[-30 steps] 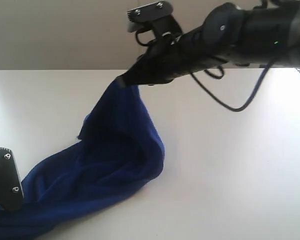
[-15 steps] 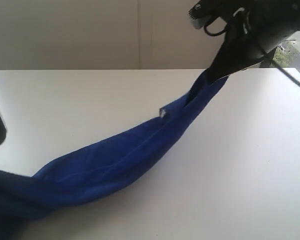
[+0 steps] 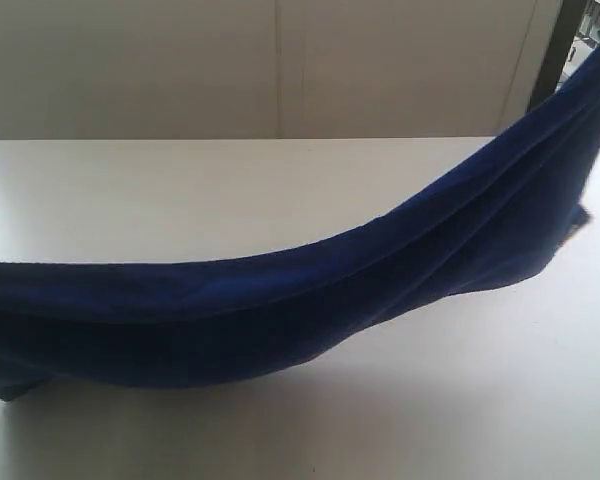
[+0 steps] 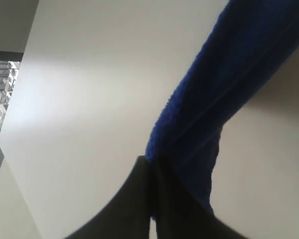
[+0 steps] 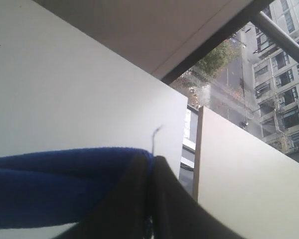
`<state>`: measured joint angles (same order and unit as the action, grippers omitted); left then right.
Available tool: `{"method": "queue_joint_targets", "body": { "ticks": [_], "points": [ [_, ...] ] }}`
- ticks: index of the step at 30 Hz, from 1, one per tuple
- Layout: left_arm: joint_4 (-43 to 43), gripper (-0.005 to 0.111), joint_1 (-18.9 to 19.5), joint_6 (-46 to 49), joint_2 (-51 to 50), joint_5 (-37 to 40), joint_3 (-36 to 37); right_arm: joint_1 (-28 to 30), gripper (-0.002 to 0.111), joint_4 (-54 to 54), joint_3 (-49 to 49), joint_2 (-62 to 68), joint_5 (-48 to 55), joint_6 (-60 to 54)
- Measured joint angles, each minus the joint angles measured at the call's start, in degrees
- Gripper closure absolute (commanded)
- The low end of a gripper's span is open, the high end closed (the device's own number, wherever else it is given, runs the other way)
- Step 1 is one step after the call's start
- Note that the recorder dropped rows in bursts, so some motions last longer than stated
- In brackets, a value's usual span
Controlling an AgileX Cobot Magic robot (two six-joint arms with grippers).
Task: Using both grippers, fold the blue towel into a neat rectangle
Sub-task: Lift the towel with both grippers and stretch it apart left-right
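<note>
Between my black left pincer (image 4: 150,167) and right pincer (image 5: 152,162), each pinching an end, the royal-blue terry towel (image 3: 280,310) sags over the white surface (image 3: 180,190).

Soft, even daylight fills the scene. The blue towel (image 3: 280,310) reads nearly black in its folds and casts a faint, diffuse shadow on the white table (image 3: 180,200) just beneath it. Beyond the towel's end, a window (image 5: 249,74) shows bright, slightly washed-out buildings. Close to the lenses, the left gripper (image 4: 150,167) and right gripper (image 5: 152,160) blur into featureless black silhouettes.
</note>
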<state>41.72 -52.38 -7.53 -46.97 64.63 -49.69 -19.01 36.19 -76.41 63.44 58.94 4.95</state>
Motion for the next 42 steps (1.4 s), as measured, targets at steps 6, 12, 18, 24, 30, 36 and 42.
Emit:
{"method": "queue_joint_targets", "body": {
  "ticks": [6,12,18,24,30,36,42],
  "points": [
    [-5.5,0.107,0.0,2.6,2.1,0.2,-6.2,0.0,0.108,-0.5,0.0,-7.1,6.8,0.0],
    [-15.3,0.107,0.0,11.1,3.0,0.2,-11.5,0.0,0.108,-4.0,0.0,-11.2,10.8,-1.5],
    [-19.3,0.107,0.0,13.7,3.2,0.3,-12.1,0.0,0.108,-9.2,2.6,-12.9,11.2,-1.9],
    [-14.2,0.107,-0.1,16.0,3.3,0.3,-12.0,0.0,0.108,-6.9,9.1,-11.3,11.3,-1.6],
    [-3.4,0.107,-0.1,16.2,2.7,0.2,-9.4,0.0,0.108,-5.6,12.4,-6.2,11.2,0.0],
    [1.2,0.107,-0.1,16.2,1.1,-1.0,-5.4,0.0,0.108,-1.0,13.0,0.1,8.4,2.9],
    [12.0,0.107,-0.1,11.7,-2.3,-7.4,-1.2,0.0,0.108,5.8,13.0,3.9,3.4,6.4]
  ]
}}
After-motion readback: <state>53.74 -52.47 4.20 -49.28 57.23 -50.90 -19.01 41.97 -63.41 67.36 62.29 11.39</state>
